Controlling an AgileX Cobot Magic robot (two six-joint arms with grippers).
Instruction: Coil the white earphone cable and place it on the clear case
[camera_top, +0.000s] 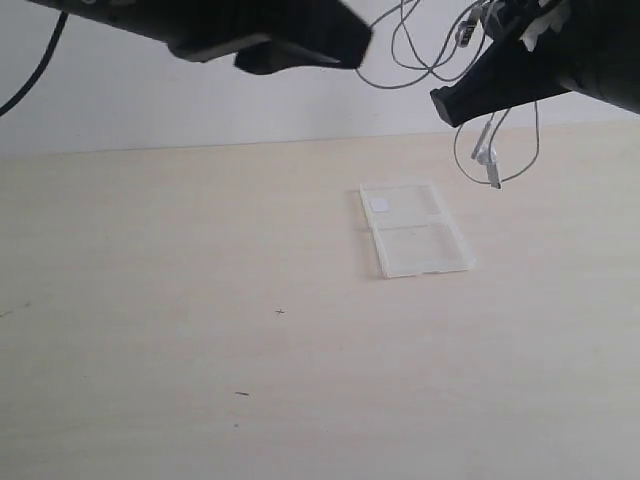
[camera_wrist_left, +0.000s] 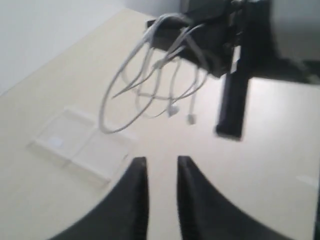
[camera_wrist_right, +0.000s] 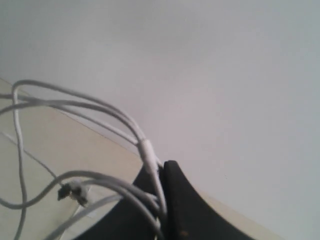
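While the right gripper is hanging high in the upper right of the exterior frame, we are seeing its black jaws clenching on the thin white earphone cable, pinching several strands together just beside the small inline piece. Loose loops are spreading from that pinch toward the top middle of the frame. The cable's small white ends are dangling below the gripper, clear of the pale beige bench.

We are finding the flat clear plastic case lying open on the bench a little right of centre. Its two hinged halves are lying side by side, with a small white square patch in the half toward the top of the frame. The cable is hanging above and to the right of the case, not touching it.

The left gripper is hovering in the upper left of the exterior frame, its jaws standing slightly parted and gripping nothing.
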